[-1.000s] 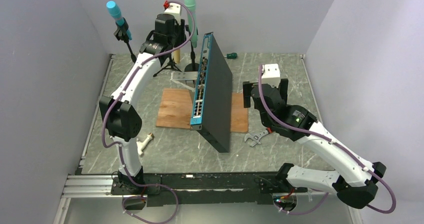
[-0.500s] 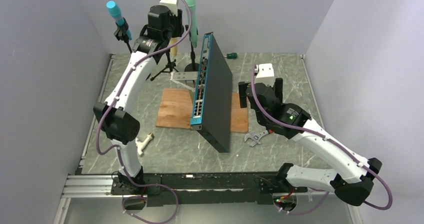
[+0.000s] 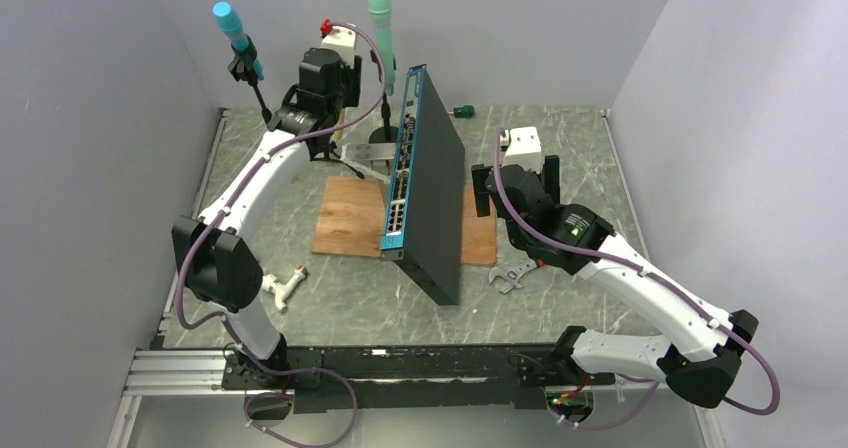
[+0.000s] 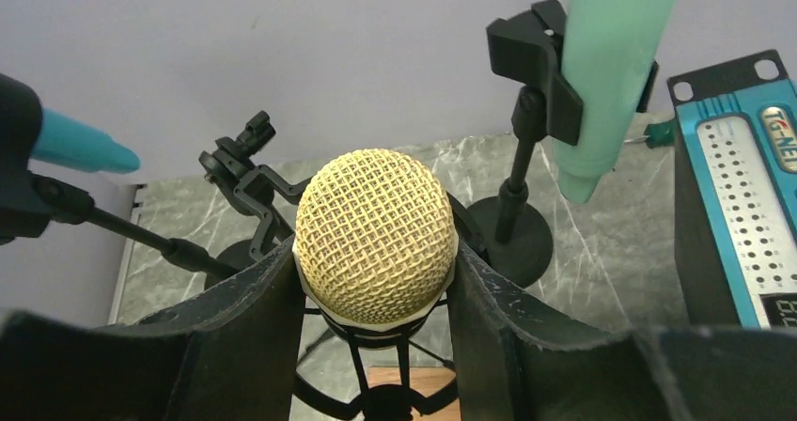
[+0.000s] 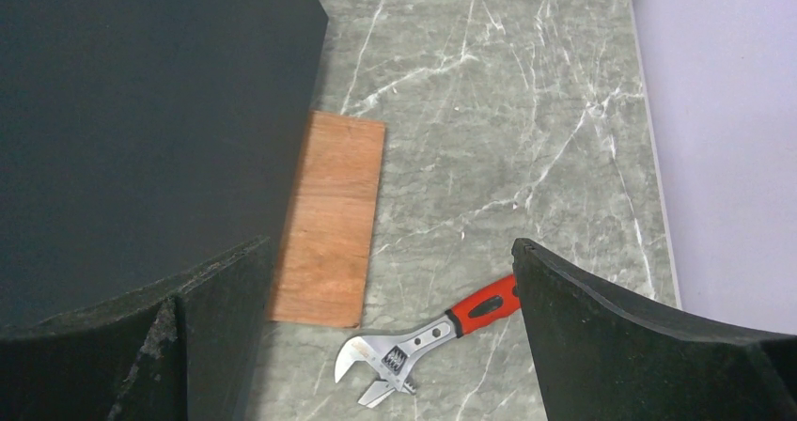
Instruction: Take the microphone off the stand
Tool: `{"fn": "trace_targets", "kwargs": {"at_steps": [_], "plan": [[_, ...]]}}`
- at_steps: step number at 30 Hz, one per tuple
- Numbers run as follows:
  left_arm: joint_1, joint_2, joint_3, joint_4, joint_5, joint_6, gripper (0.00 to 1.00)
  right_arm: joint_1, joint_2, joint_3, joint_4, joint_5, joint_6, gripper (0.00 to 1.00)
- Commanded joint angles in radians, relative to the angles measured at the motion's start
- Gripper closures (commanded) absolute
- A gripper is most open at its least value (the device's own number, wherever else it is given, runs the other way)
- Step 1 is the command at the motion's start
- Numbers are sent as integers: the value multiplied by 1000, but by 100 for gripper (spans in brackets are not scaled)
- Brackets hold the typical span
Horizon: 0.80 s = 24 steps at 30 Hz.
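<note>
The microphone (image 4: 376,238) has a yellow mesh head and stands upright in the black shock-mount stand (image 4: 395,393), whose tripod legs (image 3: 335,140) rest at the back of the table. My left gripper (image 4: 376,280) comes in nearly level and is shut on the head, with one finger (image 4: 254,318) pressed against each side. In the top view the left gripper (image 3: 335,103) hides most of the microphone. My right gripper (image 5: 390,252) hangs open and holds nothing, right of the tall black unit, over the table (image 3: 515,183).
A blue microphone (image 3: 232,28) and a green microphone (image 3: 380,18) stand on their own stands close by. A network switch (image 3: 425,198) stands on edge on a wooden board (image 3: 350,218). An adjustable wrench (image 5: 423,346), a screwdriver (image 3: 462,111) and a white part (image 3: 285,286) lie around.
The left gripper rose, then came back down lower than a second ago, still around the microphone head. The right arm drifted a little left.
</note>
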Motion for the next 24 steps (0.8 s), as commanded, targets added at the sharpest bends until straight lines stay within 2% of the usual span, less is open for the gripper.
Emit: {"fn": "trace_targets", "kwargs": {"at_steps": [1, 3, 4, 6, 9, 10, 14, 16, 19, 24], "plan": [[-4, -71, -28, 126, -12, 12, 100, -3, -3, 0, 36, -7, -13, 0], [-4, -86, -51, 110, -8, -5, 100, -4, 3, 0, 40, -11, -13, 0], [-4, -97, -70, 112, 1, -15, 94, -4, 6, 0, 41, -12, -11, 0], [-4, -121, -108, 126, 24, -56, 76, -3, 8, 2, 45, -18, -14, 0], [-4, -144, -136, 126, 27, -96, 71, -4, 13, 1, 56, -28, -20, 0], [-4, -144, -132, 117, 19, -105, 66, -3, 15, 2, 55, -30, -22, 0], [-4, -140, -113, 89, 8, -110, 28, -3, 26, 3, 48, -27, -28, 0], [-4, -142, -108, 85, 1, -117, 15, -3, 32, 6, 39, -19, -27, 0], [-1, -143, -87, 66, -1, -137, 7, -4, 34, 6, 39, -17, -27, 0], [4, -125, -17, 12, 13, -158, 3, -3, 31, 3, 46, -26, -30, 0]]}}
